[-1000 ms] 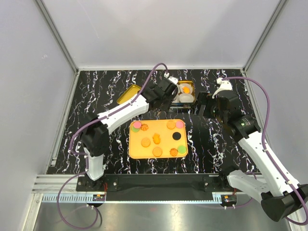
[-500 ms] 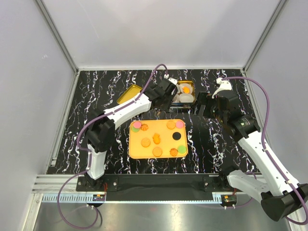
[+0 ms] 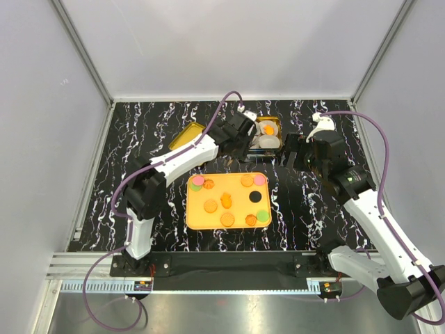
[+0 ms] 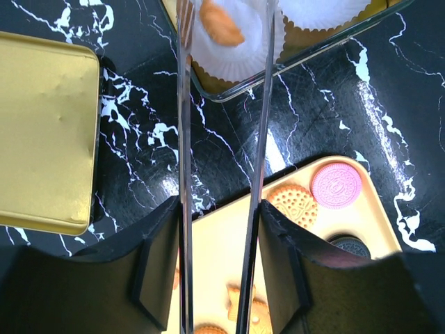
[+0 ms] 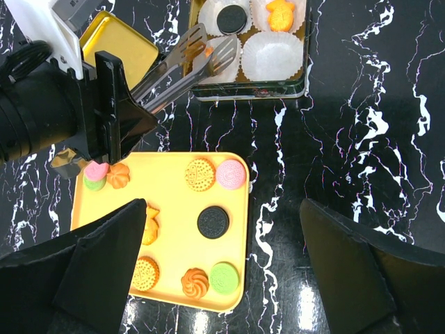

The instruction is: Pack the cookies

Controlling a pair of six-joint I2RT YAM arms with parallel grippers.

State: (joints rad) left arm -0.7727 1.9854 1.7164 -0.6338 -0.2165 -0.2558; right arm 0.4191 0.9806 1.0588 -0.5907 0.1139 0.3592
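Left claw: the left gripper (image 4: 219,268) is clamped on the arms of the metal tongs (image 4: 183,139); the tong tips stand apart over the tin (image 5: 250,92).
Right claw: the right gripper (image 5: 222,229) is spread wide, holding nothing, above the dark counter to the right of the yellow tray (image 5: 174,229).
Task's thing: an orange cookie (image 4: 220,21) lies in a white paper cup (image 4: 229,52) between the tong tips; I cannot tell whether it touches the left tip.
Risk 1: if it clings to a tip, pulling back could lift it out.
Risk 2: a tip could snag the pleated wall and tip the cup.
Risk 3: a pink cookie (image 5: 94,169) overlaps a green cookie (image 5: 92,184), so the tongs may take both.
Tray count: 11 cookies by my count, 1 half hidden by a finger.
Tin count: 3 cookies seen; 4 cups seen, including 1 empty cup (image 5: 273,56); the tin's far end is cut off.
Others: 1 gold lid (image 4: 42,132), 1 tongs.
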